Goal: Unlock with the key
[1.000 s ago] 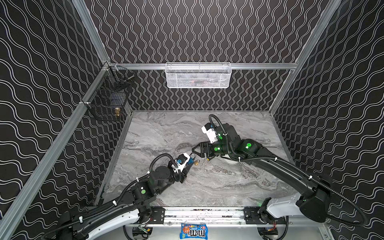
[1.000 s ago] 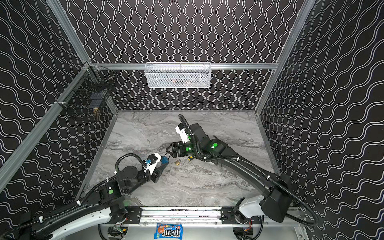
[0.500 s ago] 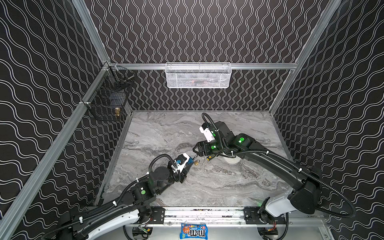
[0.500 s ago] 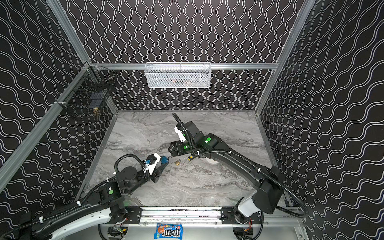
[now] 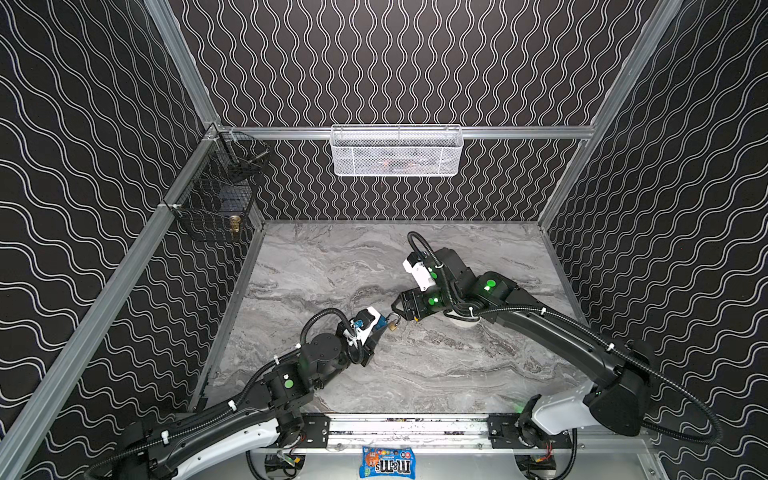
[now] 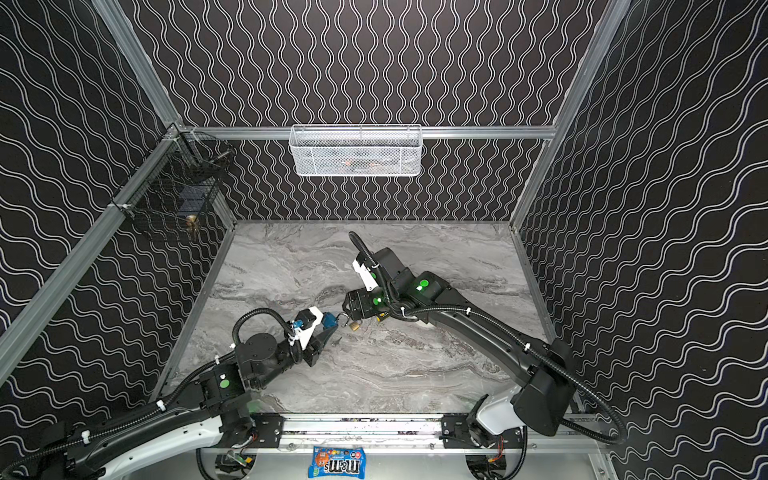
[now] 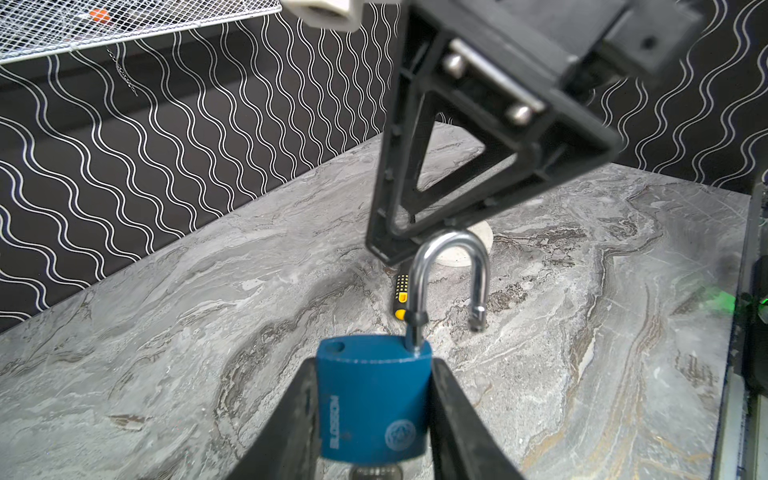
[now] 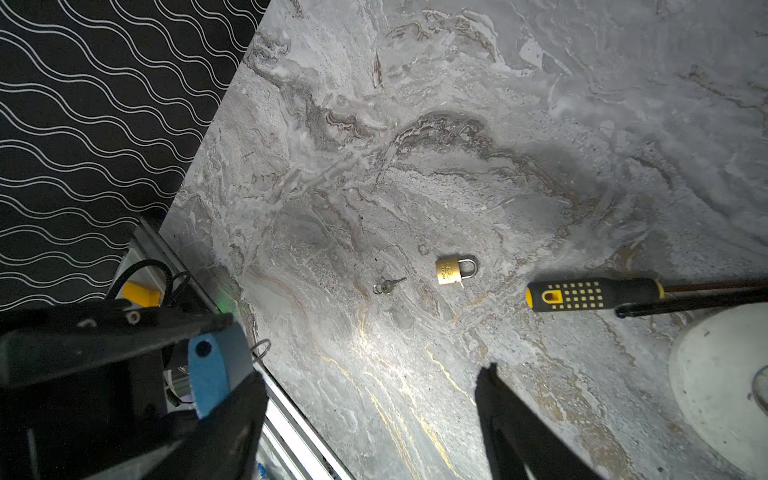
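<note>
My left gripper (image 7: 374,368) is shut on the body of a blue padlock (image 7: 372,399), held above the table in both top views (image 5: 379,322) (image 6: 329,320). Its steel shackle (image 7: 451,270) is sprung open, the free end out of its hole and swung aside. A silver key head (image 7: 376,471) shows under the lock body. My right gripper (image 8: 372,374) is open and holds nothing. It hangs just above the shackle (image 5: 397,309) (image 6: 347,308), and one of its fingers (image 7: 399,195) is very close to the shackle's top.
On the marble table (image 8: 457,124) lie a small brass padlock (image 8: 455,270), a loose key on a ring (image 8: 388,285), a black and yellow screwdriver (image 8: 594,294) and a white round disc (image 8: 723,395). A white mesh basket (image 5: 397,151) hangs on the back wall and a black wire basket (image 5: 216,199) at the left.
My right arm has moved its open gripper a little down and to the right, still near the blue padlock. The left arm and the padlock have stayed still.
</note>
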You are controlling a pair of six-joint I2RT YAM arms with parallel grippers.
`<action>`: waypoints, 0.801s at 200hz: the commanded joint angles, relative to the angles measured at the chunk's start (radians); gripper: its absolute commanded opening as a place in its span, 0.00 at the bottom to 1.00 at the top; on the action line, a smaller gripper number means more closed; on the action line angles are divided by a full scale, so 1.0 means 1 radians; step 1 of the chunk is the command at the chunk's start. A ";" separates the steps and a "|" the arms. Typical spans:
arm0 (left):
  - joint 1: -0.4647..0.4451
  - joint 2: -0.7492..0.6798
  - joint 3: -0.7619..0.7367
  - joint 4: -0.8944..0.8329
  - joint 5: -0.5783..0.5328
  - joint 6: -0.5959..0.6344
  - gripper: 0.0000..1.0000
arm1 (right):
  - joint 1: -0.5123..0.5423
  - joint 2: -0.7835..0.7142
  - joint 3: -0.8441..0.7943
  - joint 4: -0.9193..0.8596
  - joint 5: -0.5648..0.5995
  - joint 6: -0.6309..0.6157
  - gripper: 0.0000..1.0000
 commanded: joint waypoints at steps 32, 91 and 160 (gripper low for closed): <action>0.001 0.006 0.007 0.089 -0.019 -0.006 0.00 | -0.001 -0.057 -0.064 0.065 -0.041 0.021 0.81; 0.001 -0.020 0.052 -0.137 -0.123 -0.129 0.00 | -0.017 -0.105 -0.138 0.100 0.017 0.046 0.82; 0.001 0.130 0.209 -0.726 -0.273 -0.574 0.00 | -0.031 -0.142 -0.287 0.246 -0.021 0.108 0.82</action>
